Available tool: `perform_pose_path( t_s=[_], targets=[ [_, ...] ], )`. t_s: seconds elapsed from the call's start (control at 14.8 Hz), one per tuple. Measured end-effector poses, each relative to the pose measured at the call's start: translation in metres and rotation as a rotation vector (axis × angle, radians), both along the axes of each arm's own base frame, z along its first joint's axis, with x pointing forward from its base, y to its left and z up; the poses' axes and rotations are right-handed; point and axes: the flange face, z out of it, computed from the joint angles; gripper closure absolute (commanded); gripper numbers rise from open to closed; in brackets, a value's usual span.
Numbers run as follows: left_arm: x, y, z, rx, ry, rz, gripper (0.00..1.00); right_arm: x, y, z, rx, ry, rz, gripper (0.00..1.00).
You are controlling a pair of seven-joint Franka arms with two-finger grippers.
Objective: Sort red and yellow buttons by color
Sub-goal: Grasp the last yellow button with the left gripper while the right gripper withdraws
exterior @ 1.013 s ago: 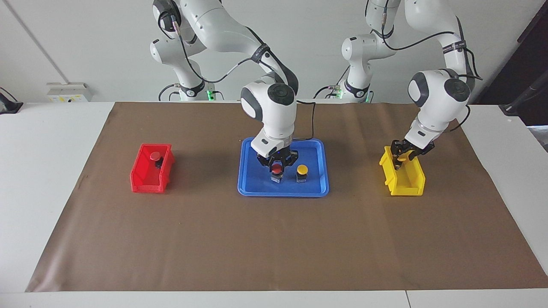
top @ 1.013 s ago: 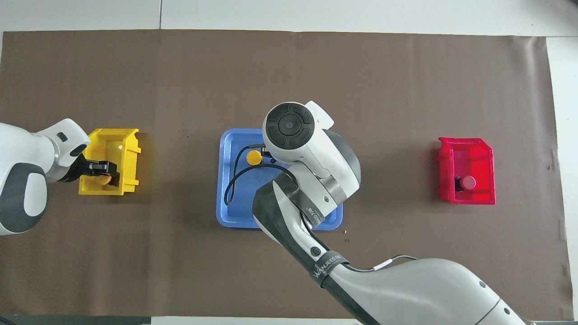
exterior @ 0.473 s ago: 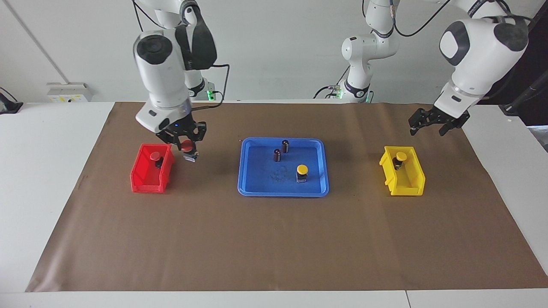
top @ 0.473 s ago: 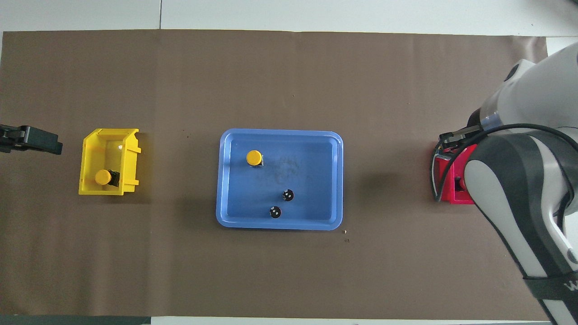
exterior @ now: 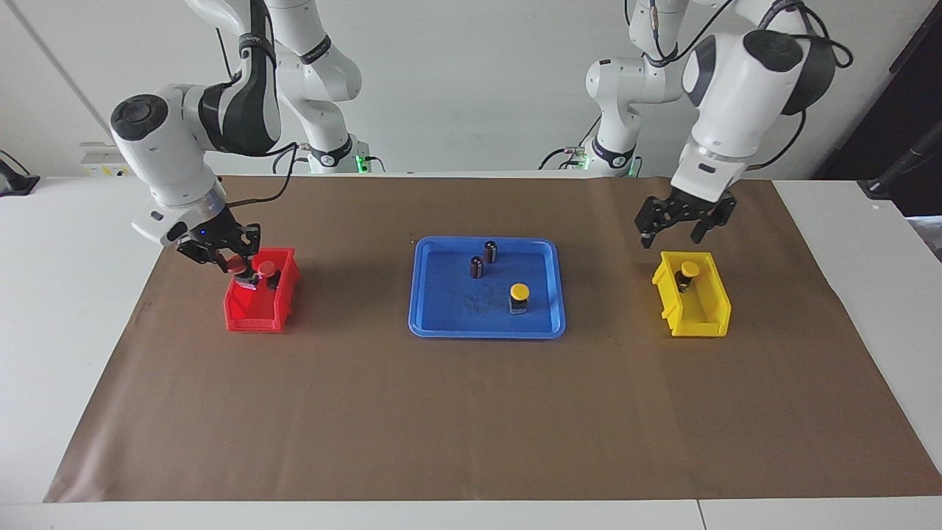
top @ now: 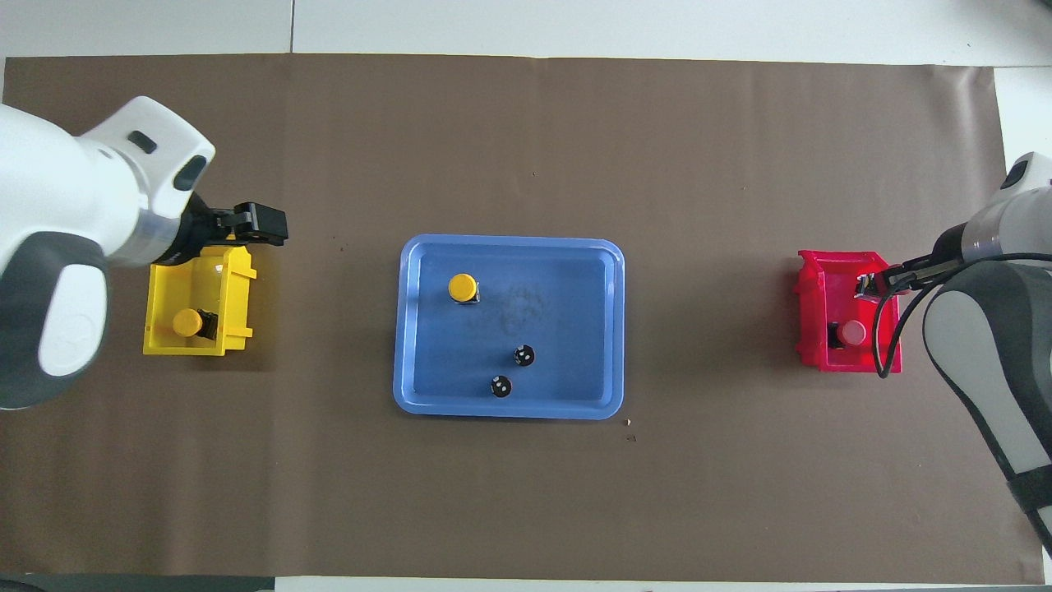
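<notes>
Our right gripper [exterior: 234,263], center-left in the facing frame, pinches a red button [exterior: 241,269] over the red bin [exterior: 257,309]. Our left gripper [exterior: 681,230], fingers spread, hangs above the yellow bin [exterior: 695,313]; another yellow button [exterior: 519,294] sits mid-frame.

Robot lab: two arms [exterior: 706,66] at a paper-covered table [exterior: 471,412]

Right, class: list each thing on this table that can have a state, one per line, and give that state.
Right gripper: shut on a red button, over the red bin.
Second red button: in the red bin.
Left gripper: open, empty, over the yellow bin.
Yellow button: in the yellow bin.
Second yellow button: upright on the blue tray.
Two dark cylinders: upright on the tray.
</notes>
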Motion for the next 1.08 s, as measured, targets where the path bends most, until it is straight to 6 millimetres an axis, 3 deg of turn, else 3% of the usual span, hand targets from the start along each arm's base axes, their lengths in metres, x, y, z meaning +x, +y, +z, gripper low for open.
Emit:
perform_pose_path(
  t_s=[0.14, 0.27, 0.41, 0.61, 0.68, 0.88, 0.95, 1.01, 1.08],
  targets=[
    [-0.007, -0.061, -0.040, -0.019, 0.010, 0.026, 0.00, -0.004, 0.001, -0.021, 0.000, -0.029, 0.005, 0.86],
    [-0.015, -0.106, -0.078, -0.032, 0.020, 0.040, 0.00, -0.011, -0.002, -0.041, 0.001, -0.040, 0.001, 0.86],
    [-0.020, -0.135, -0.104, -0.036, 0.028, 0.045, 0.00, -0.013, -0.003, -0.052, 0.005, -0.048, -0.003, 0.85],
    [-0.023, -0.148, -0.126, -0.024, 0.043, 0.040, 0.00, -0.014, -0.002, -0.070, 0.006, -0.079, 0.000, 0.82],
    [-0.024, -0.151, -0.132, -0.020, 0.049, 0.040, 0.01, -0.016, -0.002, -0.076, 0.006, -0.081, 0.001, 0.72],
    [-0.027, -0.157, -0.149, -0.008, 0.067, 0.047, 0.04, -0.019, -0.001, -0.083, 0.007, -0.077, 0.001, 0.06],
    [-0.027, -0.158, -0.151, -0.007, 0.069, 0.052, 0.11, -0.019, -0.001, -0.082, 0.007, -0.077, 0.002, 0.00],
    [-0.028, -0.159, -0.152, -0.008, 0.069, 0.055, 0.62, -0.018, -0.002, -0.080, 0.007, -0.072, 0.001, 0.00],
    [-0.028, -0.160, -0.151, -0.011, 0.067, 0.067, 0.98, -0.016, -0.002, -0.073, 0.008, -0.054, -0.001, 0.00]
  ],
)
